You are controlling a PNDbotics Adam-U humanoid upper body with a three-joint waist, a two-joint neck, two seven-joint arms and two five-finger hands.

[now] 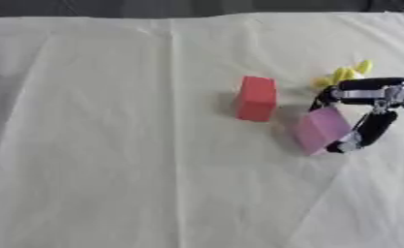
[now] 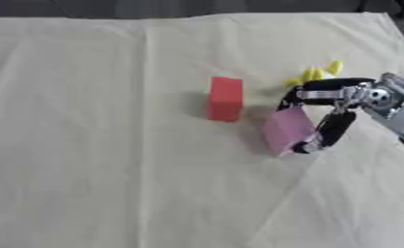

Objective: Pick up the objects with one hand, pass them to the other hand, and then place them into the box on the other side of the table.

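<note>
The pink block (image 1: 321, 130) sits tilted on the right part of the cloth-covered counter (image 1: 112, 145), between the fingers (image 1: 374, 128) and thumb of the right hand (image 2: 345, 109). Those fingers are curled round it: one dark finger runs across its upper edge and another comes down its right side to the lower corner, so the hand is pinching the block rather than resting beside it. Whether the block has left the cloth I cannot tell.

The step in hand looks like the pickup before the pass. To do it well, the block should rise straight up and stay clear of the red block (image 1: 256, 98) just to its left, with enough of the pink face left bare for the other hand to take. A yellow toy lies just behind the hand. The left hand shows in neither view, and of the box only a dark corner shows, at the left edge of the left eye view.
</note>
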